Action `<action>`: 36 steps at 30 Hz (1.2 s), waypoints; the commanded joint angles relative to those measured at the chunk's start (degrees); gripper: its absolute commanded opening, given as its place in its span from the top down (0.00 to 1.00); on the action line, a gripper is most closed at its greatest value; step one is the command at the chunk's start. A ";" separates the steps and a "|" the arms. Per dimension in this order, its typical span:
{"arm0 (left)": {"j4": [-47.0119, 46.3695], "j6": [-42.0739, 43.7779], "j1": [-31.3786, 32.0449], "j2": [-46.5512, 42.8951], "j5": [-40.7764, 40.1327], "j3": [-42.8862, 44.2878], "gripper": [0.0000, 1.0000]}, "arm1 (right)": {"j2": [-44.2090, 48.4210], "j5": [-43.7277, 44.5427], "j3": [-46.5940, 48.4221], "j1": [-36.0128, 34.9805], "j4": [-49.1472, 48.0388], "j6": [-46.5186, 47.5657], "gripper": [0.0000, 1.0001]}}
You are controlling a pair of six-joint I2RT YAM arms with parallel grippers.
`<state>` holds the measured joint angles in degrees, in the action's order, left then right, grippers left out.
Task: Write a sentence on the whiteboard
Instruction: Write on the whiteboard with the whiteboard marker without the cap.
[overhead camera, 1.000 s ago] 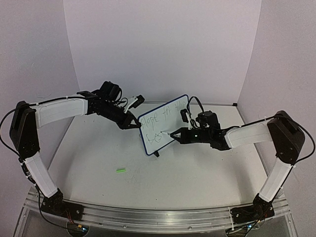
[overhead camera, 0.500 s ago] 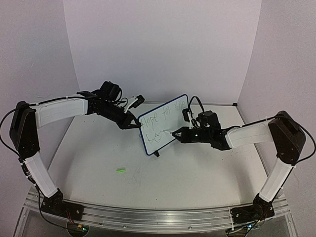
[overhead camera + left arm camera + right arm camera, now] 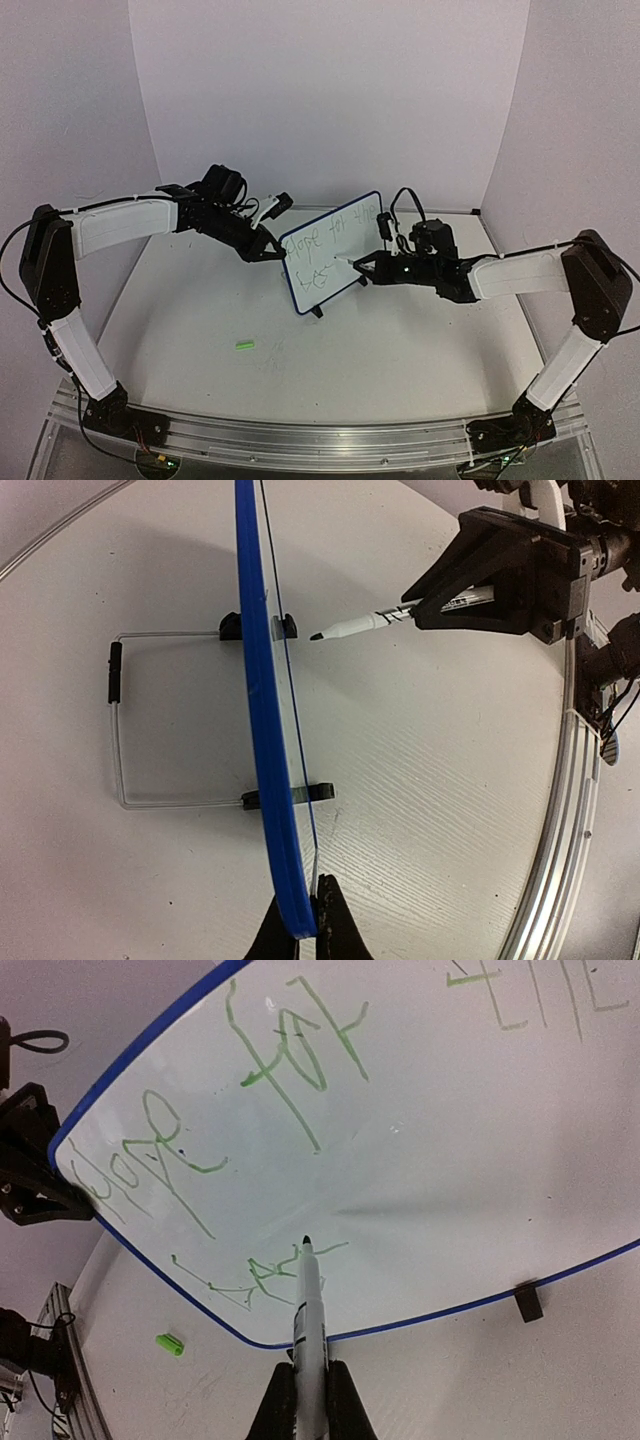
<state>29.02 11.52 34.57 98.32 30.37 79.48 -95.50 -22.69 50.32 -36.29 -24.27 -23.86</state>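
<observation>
Here we list the whiteboard [image 3: 330,250], propped on its wire stand [image 3: 118,720] mid-table, its blue left rim pinched between the closed fingers of the left gripper [image 3: 300,932]. The right gripper [image 3: 308,1385] is clamped on a marker [image 3: 308,1300] aimed at the green second line. Only the left wrist view shows a gap between tip and board; the right wrist and top external views give "hope for" legibly, and a green cap [image 3: 170,1343] near the board's lower corner.

You see soft, even light; marker [image 3: 308,1305] throws faint shadow on whiteboard [image 3: 450,1130]; wrist views bow at edges.
</observation>
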 commanded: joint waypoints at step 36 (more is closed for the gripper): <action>3.79 1.07 0.77 -0.41 -0.46 0.32 1.00 | -6.98 -0.72 1.64 0.15 -2.64 0.63 1.00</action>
<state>28.99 11.49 34.57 98.32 30.37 79.48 -101.16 -24.33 52.75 -36.29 -24.66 -23.24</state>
